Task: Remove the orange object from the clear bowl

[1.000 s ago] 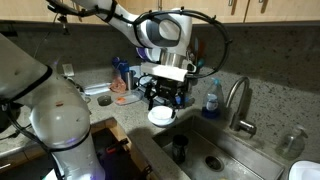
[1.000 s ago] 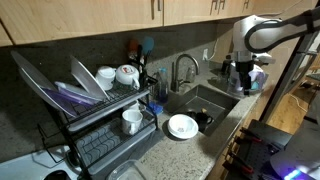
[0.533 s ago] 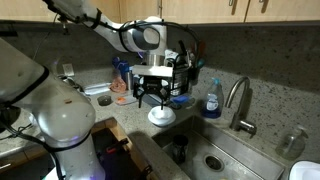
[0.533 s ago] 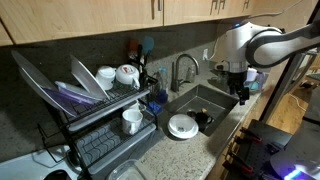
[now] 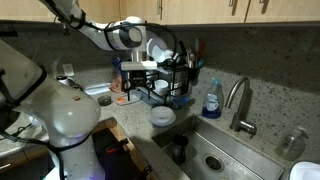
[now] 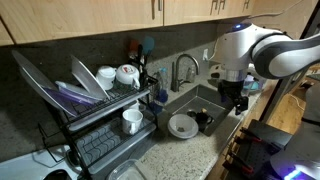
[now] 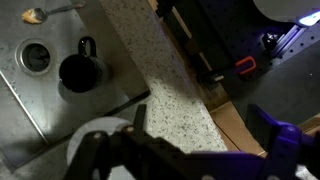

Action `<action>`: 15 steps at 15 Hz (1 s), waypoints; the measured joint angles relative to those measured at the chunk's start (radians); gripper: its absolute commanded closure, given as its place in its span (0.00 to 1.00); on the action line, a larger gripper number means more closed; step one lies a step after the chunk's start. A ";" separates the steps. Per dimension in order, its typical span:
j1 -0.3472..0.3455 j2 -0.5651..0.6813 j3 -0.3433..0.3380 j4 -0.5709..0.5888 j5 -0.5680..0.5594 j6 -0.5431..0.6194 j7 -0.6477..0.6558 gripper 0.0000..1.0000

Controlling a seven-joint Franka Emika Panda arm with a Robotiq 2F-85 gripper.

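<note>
Salmon-orange, the lump [image 5: 121,96] is seen inside the clear bowl [image 5: 122,101] on the bench [image 5: 135,109], beyond the white dish [image 5: 162,117]. To one side of that dish the end effector [image 5: 139,95] is poised, fingers apart; the lump is judged to lie off to its side.

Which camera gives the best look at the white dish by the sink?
An exterior view: the dish shows whole and round, seen from above. In an exterior view the dish looks flatter and smaller. The wrist view catches only a pale arc, probably its rim.

White rounded arm [image 6: 262,48], black claw [image 6: 238,102]
</note>
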 measured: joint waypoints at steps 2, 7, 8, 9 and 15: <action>0.036 0.000 0.011 0.000 0.059 0.018 0.000 0.00; 0.099 0.001 0.013 0.000 0.215 0.121 0.000 0.00; 0.104 0.002 0.013 0.000 0.227 0.134 0.000 0.00; 0.106 0.002 0.013 0.000 0.229 0.138 0.000 0.00; 0.106 0.002 0.013 0.000 0.230 0.140 0.000 0.00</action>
